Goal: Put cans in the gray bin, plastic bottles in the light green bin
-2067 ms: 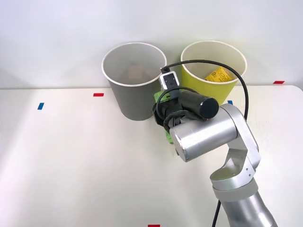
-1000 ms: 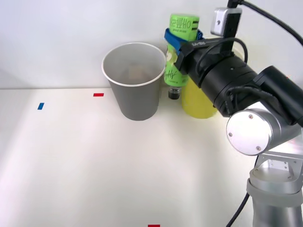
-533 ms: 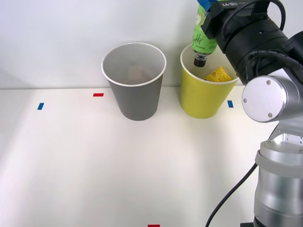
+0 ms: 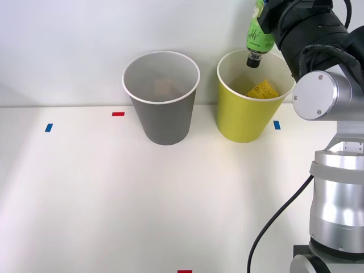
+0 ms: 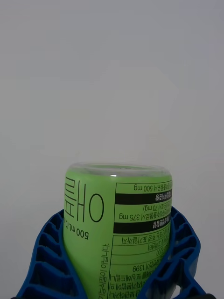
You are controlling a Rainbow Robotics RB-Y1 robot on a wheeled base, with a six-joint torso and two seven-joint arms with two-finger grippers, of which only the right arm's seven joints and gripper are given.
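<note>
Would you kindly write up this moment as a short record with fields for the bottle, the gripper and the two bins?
bottle: green plastic bottle, held cap-down above the light green bin's opening
gripper: right gripper, blue fingers clamped on both sides of the bottle
light green bin: upright on the table, a yellow item inside
gray bin: upright, on the robot's left of the light green bin
table: white, with small red and blue tape marks
</note>
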